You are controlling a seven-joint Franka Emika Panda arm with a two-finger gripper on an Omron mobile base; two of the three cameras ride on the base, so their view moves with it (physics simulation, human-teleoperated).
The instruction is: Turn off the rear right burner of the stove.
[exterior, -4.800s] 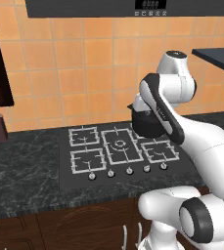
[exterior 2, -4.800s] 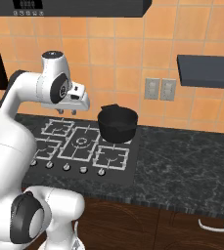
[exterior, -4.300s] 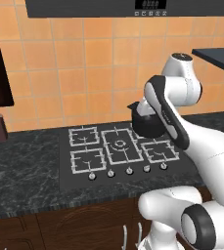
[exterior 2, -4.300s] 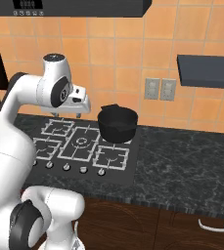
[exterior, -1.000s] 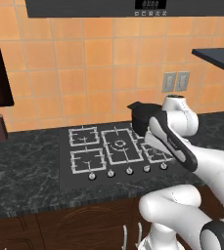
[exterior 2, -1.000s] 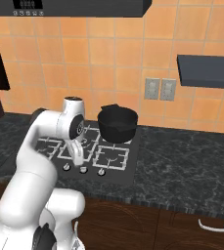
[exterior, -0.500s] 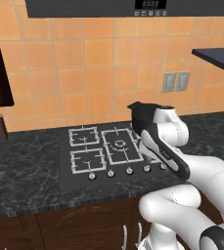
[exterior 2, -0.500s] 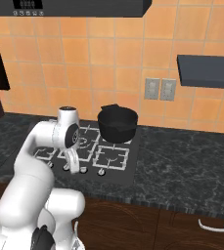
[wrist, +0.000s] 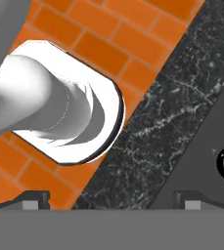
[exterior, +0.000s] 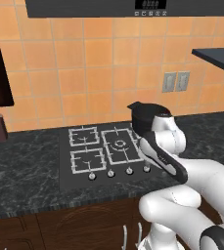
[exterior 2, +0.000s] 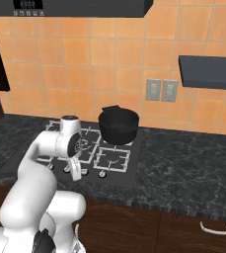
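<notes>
the two-finger gripper (exterior 2: 76,173) hangs over the small round silver knobs (exterior: 129,171) at six o'clock of the flat black glass cooktop (exterior: 64,166); finger state unclear; centre on one knob before turning.

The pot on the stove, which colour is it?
The pot is black, seen best in the right base view.

My arm folded low and forward, forearm angled down; the gripper (wrist: 111,197) had its fingertips (wrist: 35,197) spread wide apart, holding nothing.
</notes>
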